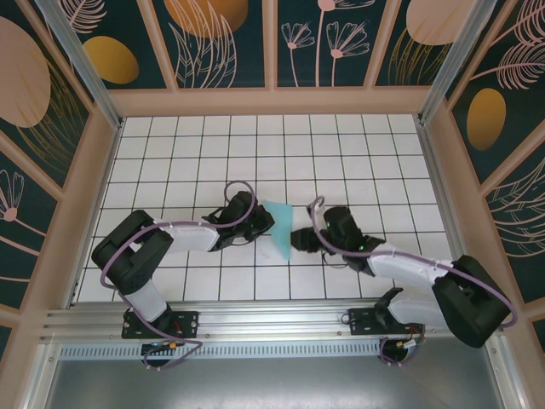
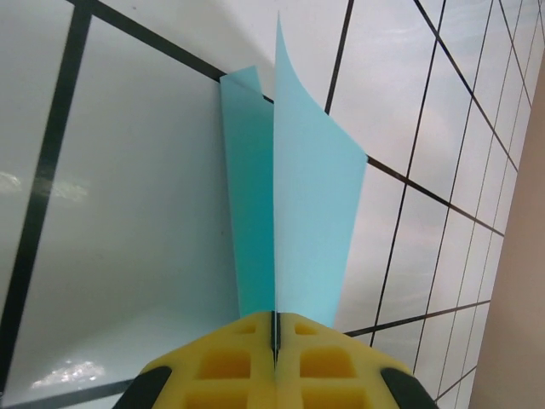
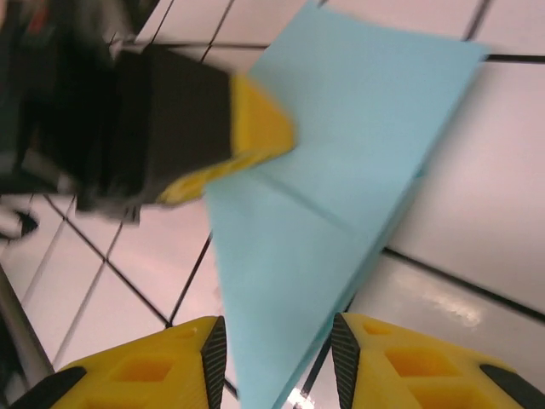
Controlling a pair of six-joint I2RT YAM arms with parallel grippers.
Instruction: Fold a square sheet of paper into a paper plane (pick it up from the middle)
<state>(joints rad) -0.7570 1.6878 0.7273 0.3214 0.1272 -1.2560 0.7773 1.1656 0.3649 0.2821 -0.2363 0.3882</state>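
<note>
The light turquoise sheet of paper (image 1: pixel 278 232) is folded into a pointed, layered wedge like a paper plane, standing on edge between the two arms at mid-table. My left gripper (image 1: pixel 261 223) is shut on its left edge. In the left wrist view the paper (image 2: pixel 300 196) rises as two leaves from the pinched yellow pads (image 2: pixel 230 366) of that gripper (image 2: pixel 274 341). My right gripper (image 3: pixel 277 358) is open. The tip of the folded paper (image 3: pixel 341 179) lies between its fingers with gaps on both sides. The left gripper's fingers (image 3: pixel 255 128) clamp the paper's left side.
The table (image 1: pixel 341 145) is white grid tile, walled by wooden-framed patterned panels (image 1: pixel 272 98) at the back and on both sides. A metal rail (image 1: pixel 272 319) with both arm bases runs along the near edge. Open tiles lie behind the paper.
</note>
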